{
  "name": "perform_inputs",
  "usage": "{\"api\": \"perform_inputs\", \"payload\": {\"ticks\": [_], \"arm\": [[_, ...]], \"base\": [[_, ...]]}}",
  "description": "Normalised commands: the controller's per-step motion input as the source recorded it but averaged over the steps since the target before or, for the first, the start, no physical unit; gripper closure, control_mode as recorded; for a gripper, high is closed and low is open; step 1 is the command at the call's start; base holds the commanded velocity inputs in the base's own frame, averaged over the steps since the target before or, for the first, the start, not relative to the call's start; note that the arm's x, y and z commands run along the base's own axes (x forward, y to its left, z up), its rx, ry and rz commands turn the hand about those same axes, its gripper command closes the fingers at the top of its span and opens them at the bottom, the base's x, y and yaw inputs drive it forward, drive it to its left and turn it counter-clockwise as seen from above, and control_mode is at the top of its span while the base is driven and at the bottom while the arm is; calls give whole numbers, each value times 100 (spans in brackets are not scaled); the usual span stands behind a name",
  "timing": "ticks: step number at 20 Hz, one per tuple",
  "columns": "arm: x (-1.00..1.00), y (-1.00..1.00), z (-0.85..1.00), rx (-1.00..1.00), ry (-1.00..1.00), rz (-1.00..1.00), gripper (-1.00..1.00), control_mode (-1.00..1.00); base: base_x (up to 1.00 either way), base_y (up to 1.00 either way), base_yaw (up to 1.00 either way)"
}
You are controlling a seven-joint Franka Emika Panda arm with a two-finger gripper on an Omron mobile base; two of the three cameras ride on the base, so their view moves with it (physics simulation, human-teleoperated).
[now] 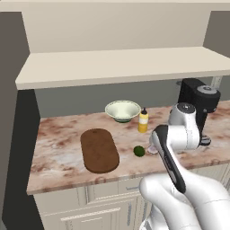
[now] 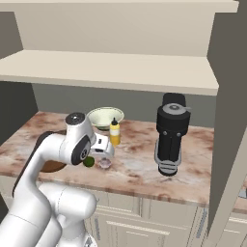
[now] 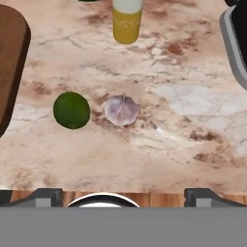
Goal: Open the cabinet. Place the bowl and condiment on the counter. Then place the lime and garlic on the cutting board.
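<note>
The cabinet (image 1: 121, 67) stands open above the counter (image 1: 58, 148), and its cream shelf is bare. On the counter near the back wall sit the bowl (image 1: 122, 110) and the yellow condiment (image 1: 143, 120). The cutting board (image 1: 99, 150) lies to their left with nothing on it. The lime (image 3: 71, 110) and garlic (image 3: 122, 110) rest side by side on the marble, right of the board. My gripper (image 3: 124, 194) hovers above them, open, with nothing between its fingertips. In the left base view my arm hides only a small part of the garlic; the lime (image 1: 139, 151) shows.
A black coffee machine (image 2: 171, 135) stands on the counter to the right of the garlic. Cream drawer fronts (image 1: 108, 191) run below the counter's front edge. A dark side wall (image 1: 11, 134) closes off the left end.
</note>
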Motion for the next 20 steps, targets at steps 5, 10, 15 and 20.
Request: {"api": "perform_inputs", "payload": {"ticks": [5, 10, 15, 20], "arm": [[8, 0, -21, 0, 0, 0, -100, -100], [9, 1, -21, 0, 0, 0, -100, -100], [8, 0, -15, 0, 0, 0, -100, -100], [8, 0, -14, 0, 0, 0, -100, -100]], "base": [[0, 0, 0], [0, 0, 0], [0, 0, 0], [0, 0, 0]]}}
